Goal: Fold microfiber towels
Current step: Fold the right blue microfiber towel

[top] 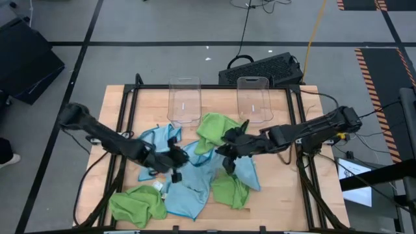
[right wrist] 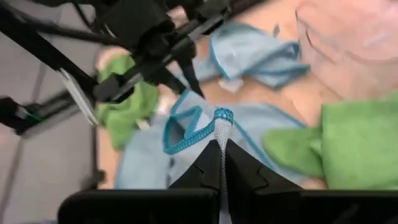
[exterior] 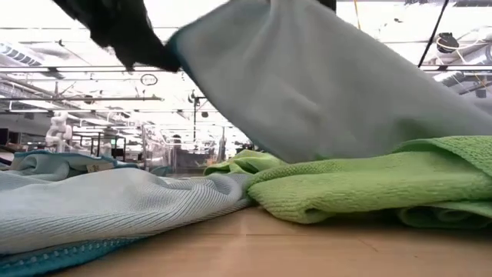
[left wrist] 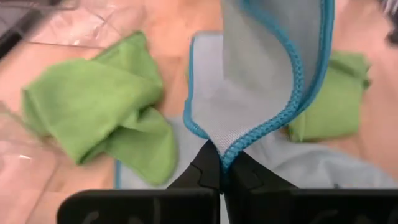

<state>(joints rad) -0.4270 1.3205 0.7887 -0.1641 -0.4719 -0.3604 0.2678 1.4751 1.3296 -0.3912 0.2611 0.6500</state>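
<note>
The left claw (left wrist: 219, 163) and right claw (right wrist: 221, 149) are each clamped on the stitched hem of one light blue towel (top: 195, 170), lifted mid-tabletop (top: 279, 195). It looks limp and light; corners grip best. Green towels (top: 136, 203) lie around.

Premises: an industrial robotics lab or test hall, not a domestic setting. The pale wooden work table (top: 208, 97) sits inside a black metal frame (top: 130, 97) on a grey concrete floor (top: 162, 26) divided by dark lines. Orange-and-black hazard striping (top: 374, 71) marks the floor beside the station. A black cable (top: 246, 26) and a yellow cable (top: 316, 29) run across the floor to a black vented equipment box (top: 263, 68). The low view shows a high open ceiling with long strip lighting (exterior: 69, 69), exposed ducting (exterior: 461, 46) and rows of further racking (exterior: 100, 142) behind the table.
</note>
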